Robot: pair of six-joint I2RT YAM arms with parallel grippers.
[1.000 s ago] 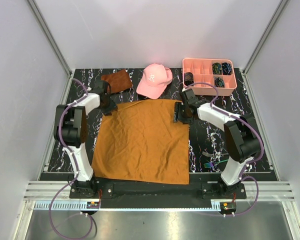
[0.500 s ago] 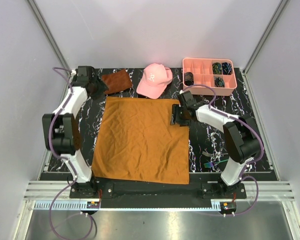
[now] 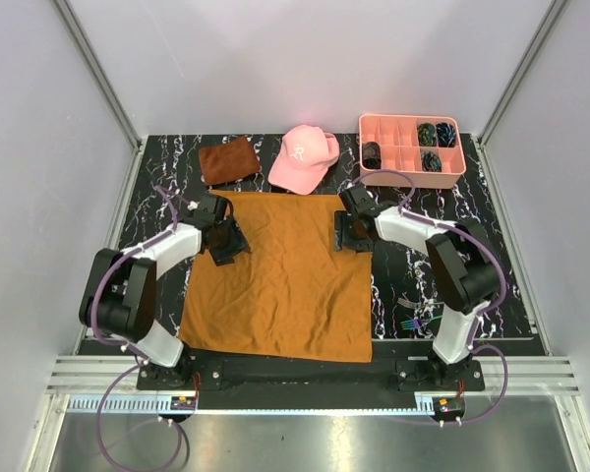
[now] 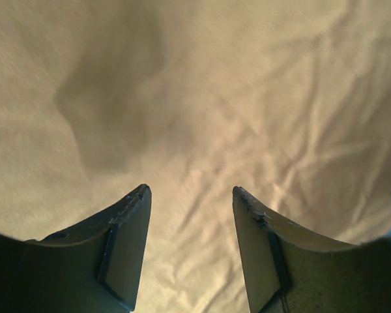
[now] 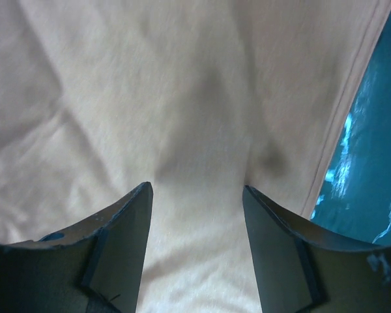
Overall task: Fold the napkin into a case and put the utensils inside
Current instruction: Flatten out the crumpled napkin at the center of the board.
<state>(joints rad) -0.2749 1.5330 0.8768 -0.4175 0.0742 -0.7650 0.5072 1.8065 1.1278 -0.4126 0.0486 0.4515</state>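
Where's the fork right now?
In the top view, the fork lies on the table at the near right, between the napkin's right edge and the right arm's base.

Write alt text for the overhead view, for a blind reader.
An orange-brown napkin lies flat on a marbled table, the left gripper and right gripper near its far corners. Beyond it sit a rust-brown cloth, pink cap and pink tray; utensils lie near the right arm's base.
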